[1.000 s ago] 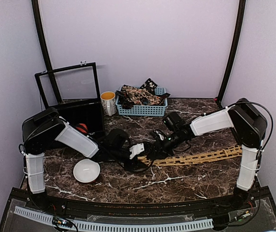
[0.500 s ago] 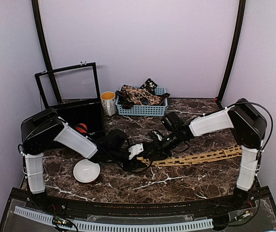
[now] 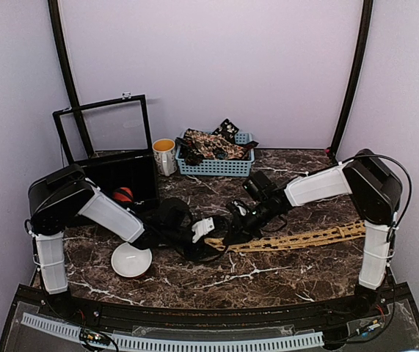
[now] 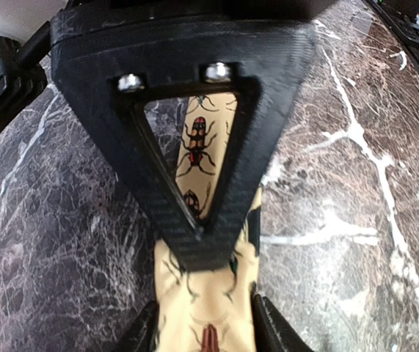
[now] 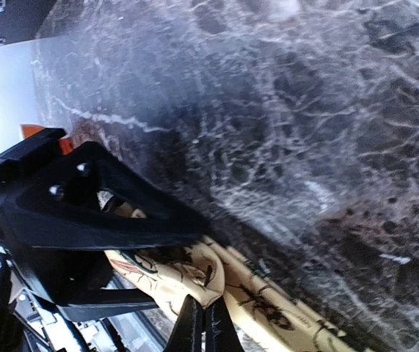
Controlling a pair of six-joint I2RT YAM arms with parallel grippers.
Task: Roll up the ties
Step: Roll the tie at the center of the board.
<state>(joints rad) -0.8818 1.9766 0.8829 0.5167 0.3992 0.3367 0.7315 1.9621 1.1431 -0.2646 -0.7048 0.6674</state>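
The mustard-tan tie [image 3: 297,238] with dark insect prints lies as a flat strip across the marble table, from the centre towards the right edge. My left gripper [image 3: 208,233] is partly open around its left end, and in the left wrist view the fabric [image 4: 203,308] fills the gap between the fingers [image 4: 268,334]. My right gripper [image 3: 232,224] is shut on a fold of the same end [image 5: 194,275], right beside the left gripper. The right gripper's black triangular finger [image 4: 194,110] lies over the tie. Dark printed ties [image 3: 210,143] are heaped in the basket.
A pale blue basket [image 3: 216,167] stands at the back centre with a white mug [image 3: 164,155] to its left. A white bowl [image 3: 130,258] sits front left, by the left arm. A black open case [image 3: 110,147] and a red-orange object [image 3: 123,194] are at the back left.
Both grippers have shifted slightly left with the tie's end between their fingers, and the strip has been drawn a little leftward with them.
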